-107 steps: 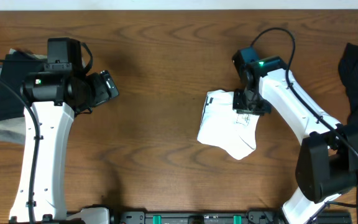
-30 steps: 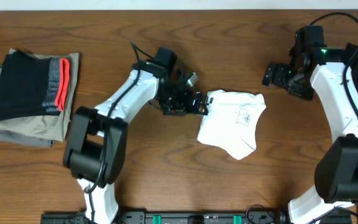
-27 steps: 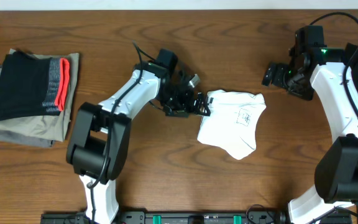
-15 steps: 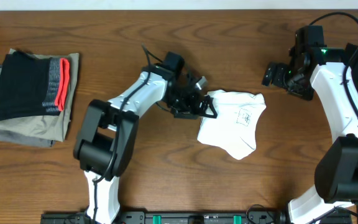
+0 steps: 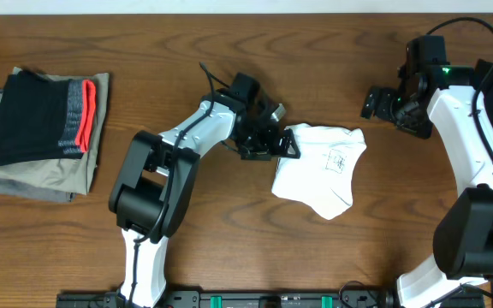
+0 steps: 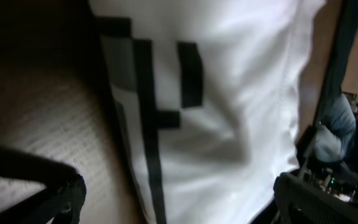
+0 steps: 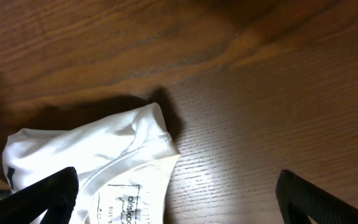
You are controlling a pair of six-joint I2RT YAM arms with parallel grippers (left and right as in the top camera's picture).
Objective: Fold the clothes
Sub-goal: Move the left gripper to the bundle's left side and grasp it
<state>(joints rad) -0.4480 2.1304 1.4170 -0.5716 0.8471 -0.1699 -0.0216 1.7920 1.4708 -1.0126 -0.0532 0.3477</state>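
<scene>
White T-shirt (image 5: 319,175) lies right of centre on the wooden surface (image 5: 229,51). It is folded into a compact bundle, soft and creased, with its lower corner tapering toward the front edge. A small printed label (image 5: 337,161) faces up near the bundle's right side.

Left arm (image 5: 204,128) reaches across from the left. Left jaws sit at the bundle's left edge, spread wide. In the left wrist view white cloth (image 6: 229,93) fills most of the picture, very close and blurred, with a blocky black print (image 6: 148,118) on it. The two jaw tips show in the bottom corners, far apart, with the cloth lying in the span between them. They are not closed on it; I cannot tell whether they touch the fabric.

Right arm (image 5: 460,145) stands along the right side. Right jaws are held beyond the bundle's upper right corner, apart from it and fully open, with nothing in them. The right wrist view looks down on bare wood (image 7: 260,93), with the shirt's corner (image 7: 86,155) at lower left, a stitched hem and the label (image 7: 126,202) showing.

Far left of the surface, well apart from the shirt, is a stack. A black garment (image 5: 37,115) with a red-and-grey band (image 5: 84,111) rests on top of olive-grey garments (image 5: 41,175).
</scene>
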